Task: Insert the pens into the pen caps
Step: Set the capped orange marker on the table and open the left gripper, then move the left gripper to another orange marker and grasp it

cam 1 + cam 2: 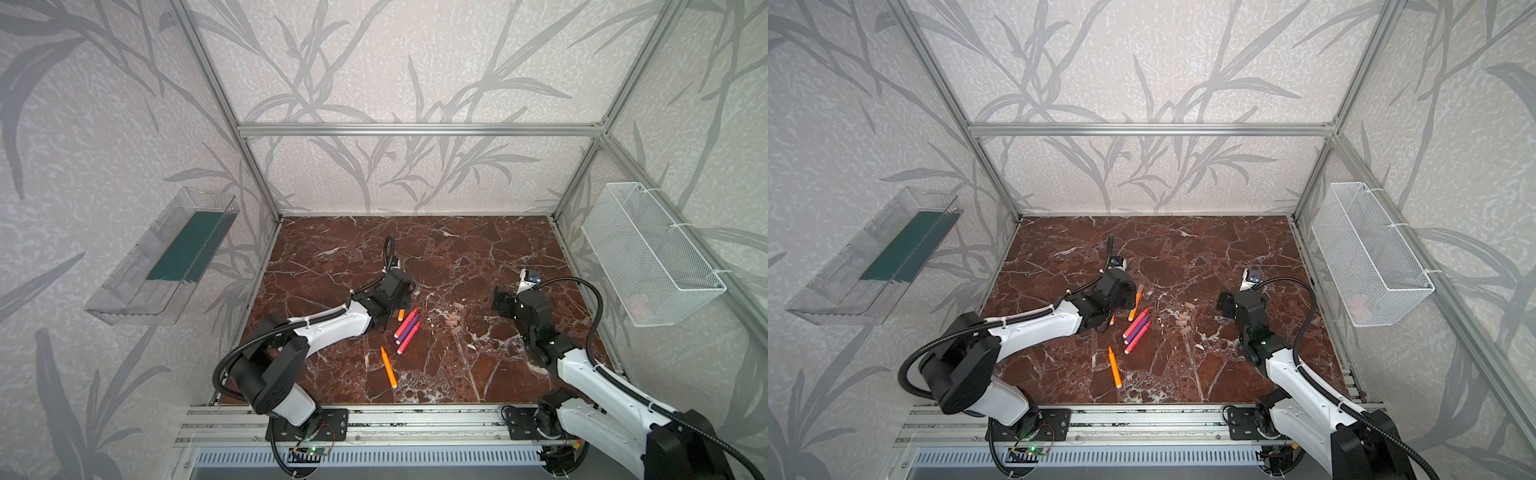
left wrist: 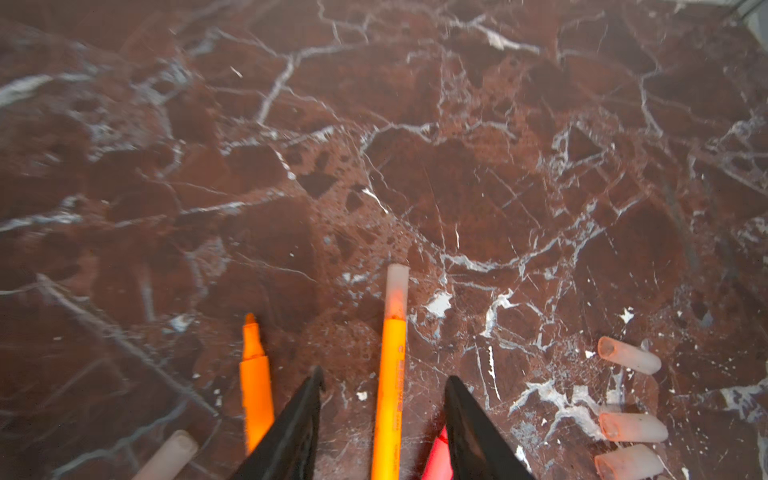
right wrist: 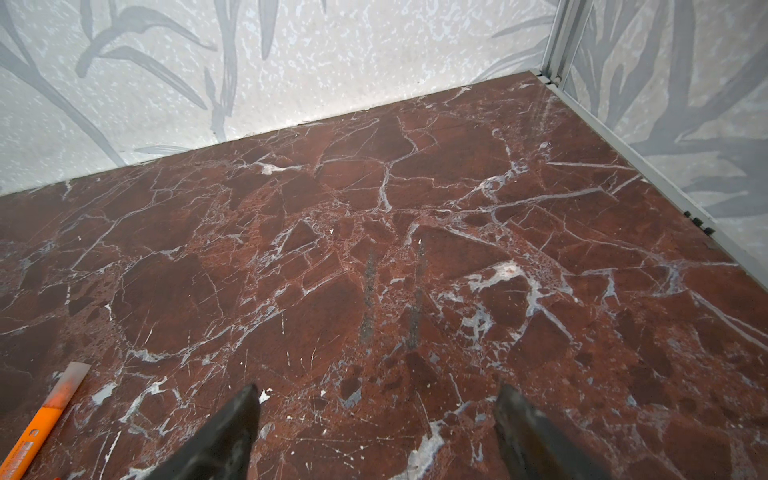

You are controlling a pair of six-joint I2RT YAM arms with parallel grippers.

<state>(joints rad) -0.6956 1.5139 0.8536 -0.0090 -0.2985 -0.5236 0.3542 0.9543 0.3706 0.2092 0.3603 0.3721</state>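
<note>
Lift spread left pincer point(image 2: 384, 376) straight up off capped orange pen point(image 2: 392, 345), no rolling; aim spread, empty right pincer point(image 3: 378, 388) at loose caps point(image 2: 631, 426) next.

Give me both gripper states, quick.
Left gripper: open; the capped orange pen lies between its jaws, not gripped.
Right gripper: open, empty.

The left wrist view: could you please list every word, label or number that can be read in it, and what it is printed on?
No text can be read.
On the capped orange pen: dark print runs along the barrel, too blurred to read.
Nothing else in this view bears lettering.
</note>
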